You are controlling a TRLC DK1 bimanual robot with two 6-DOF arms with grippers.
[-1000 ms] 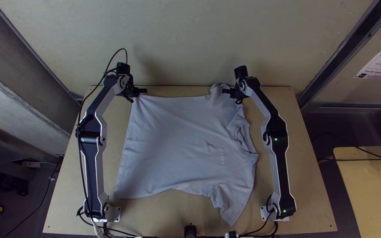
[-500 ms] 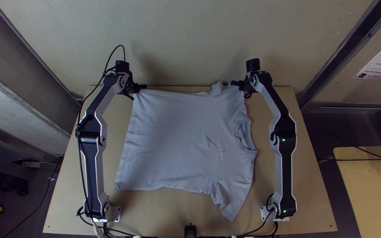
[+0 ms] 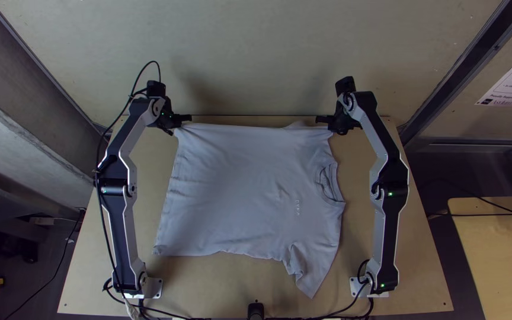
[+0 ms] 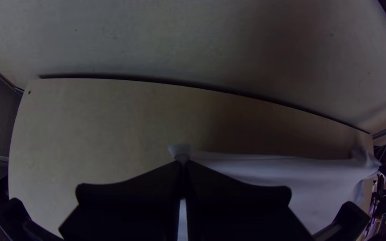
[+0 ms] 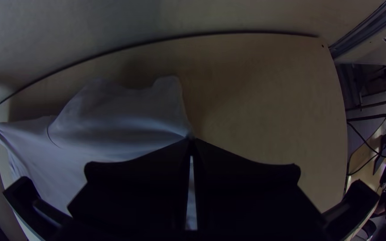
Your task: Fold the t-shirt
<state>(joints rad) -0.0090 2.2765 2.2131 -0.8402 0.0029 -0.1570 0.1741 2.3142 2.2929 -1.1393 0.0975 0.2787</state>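
Along the far edge of the table (image 3: 419, 272), your left gripper (image 3: 186, 118) pinches the spread t-shirt (image 3: 238, 189) by a hem corner, your right gripper (image 5: 191, 139) by its sleeve side; it lies between your arms. Lift unevenly and that small left pinch could slip.

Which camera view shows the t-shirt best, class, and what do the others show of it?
The top view: the t-shirt lies spread there, collar included. The left wrist view shows a stretch of it running from the left gripper; the right wrist view, a rumpled part pinched by the right gripper.
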